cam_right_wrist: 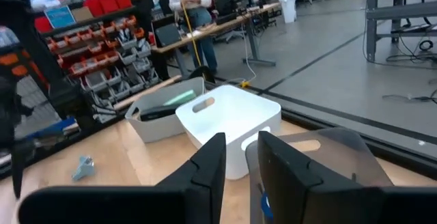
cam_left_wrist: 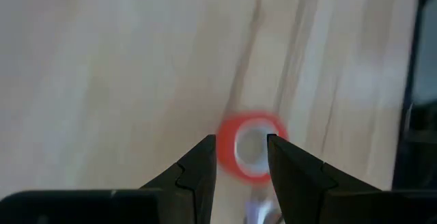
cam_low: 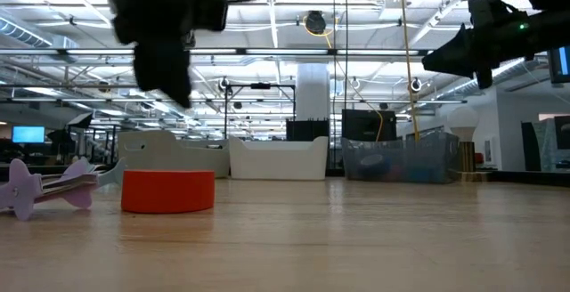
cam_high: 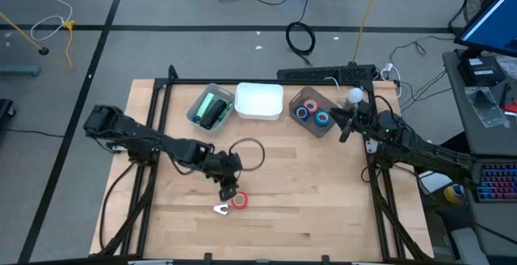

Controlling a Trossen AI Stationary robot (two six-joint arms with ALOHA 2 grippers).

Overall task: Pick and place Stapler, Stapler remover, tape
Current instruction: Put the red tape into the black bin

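A red tape roll [cam_high: 240, 201] lies flat on the wooden table near the front middle. A pale staple remover [cam_high: 221, 209] lies just beside it. My left gripper [cam_high: 226, 191] hangs open a little above the roll, fingers slanting down; in the left wrist view the roll [cam_left_wrist: 252, 154] shows between and beyond the fingertips, untouched. A green stapler [cam_high: 213, 107] lies in the grey bin [cam_high: 198, 113]. Blue tape rolls [cam_high: 312, 112] sit in the clear bin [cam_high: 321, 128]. My right gripper [cam_high: 343, 132] is raised by the clear bin at the right, pointing level, slightly open and holding nothing.
A white bin [cam_high: 259, 101] stands between the grey and clear bins along the far edge. A loop of my left arm's own cable [cam_high: 249, 153] sticks out in the air by my left gripper. Bare wood lies to the right of the roll. People stand in the room beyond the table [cam_right_wrist: 194, 5].
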